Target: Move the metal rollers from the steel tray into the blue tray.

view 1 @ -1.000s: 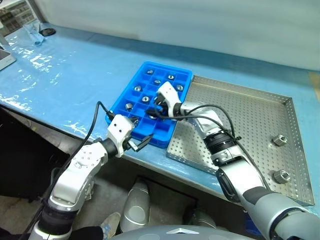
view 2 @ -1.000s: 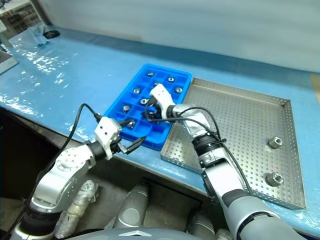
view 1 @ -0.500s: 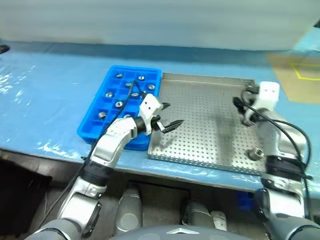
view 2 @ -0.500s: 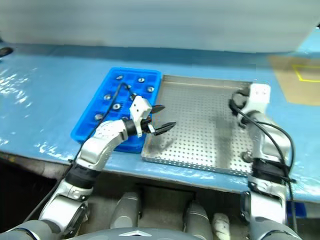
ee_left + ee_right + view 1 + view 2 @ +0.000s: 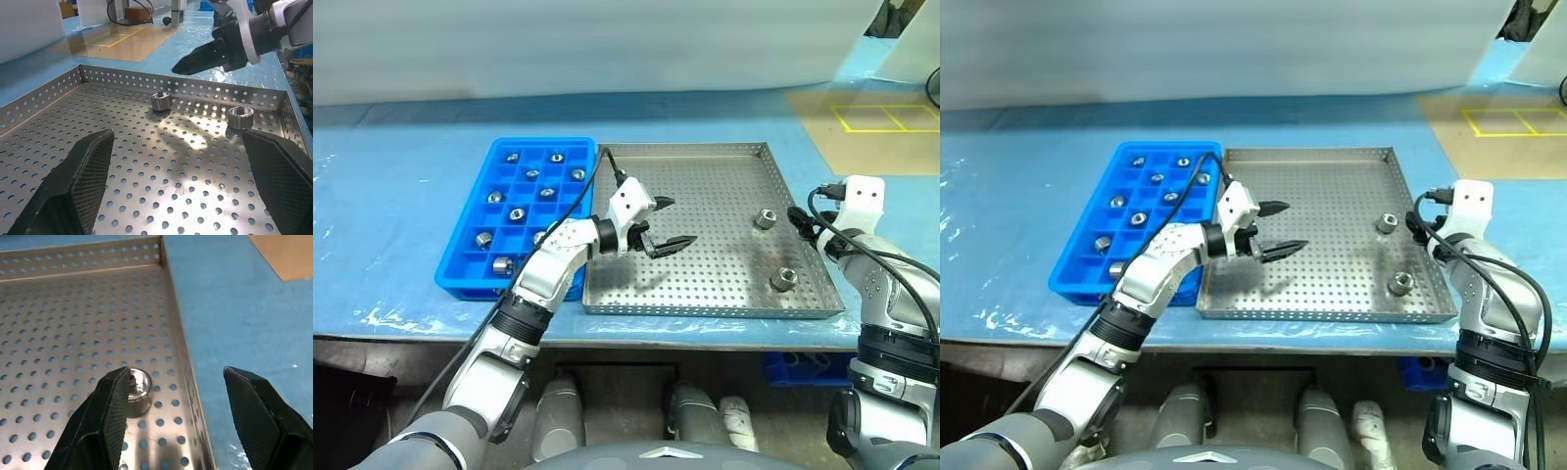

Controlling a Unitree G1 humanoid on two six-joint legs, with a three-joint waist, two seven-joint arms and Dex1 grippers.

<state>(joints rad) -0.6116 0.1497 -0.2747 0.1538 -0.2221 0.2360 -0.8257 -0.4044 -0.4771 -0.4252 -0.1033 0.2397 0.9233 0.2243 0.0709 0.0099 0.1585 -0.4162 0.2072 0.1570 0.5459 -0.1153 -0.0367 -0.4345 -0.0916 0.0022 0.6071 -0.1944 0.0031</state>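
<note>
The steel tray sits on the blue worktop just beside the blue tray, which has rollers in many pockets. Left gripper hovers mid-tray, fingers spread and empty, two rollers well ahead. Right gripper at the tray's right rim, fingers released, one roller just beside the inner finger.

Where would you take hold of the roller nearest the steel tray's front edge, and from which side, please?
Grip that roller across its round outer wall, coming straight down from above. It stands on end with its hole up and lies near the tray's right rim, so a sideways approach would likely hit the rim. The open right end effector is nearest.
</note>
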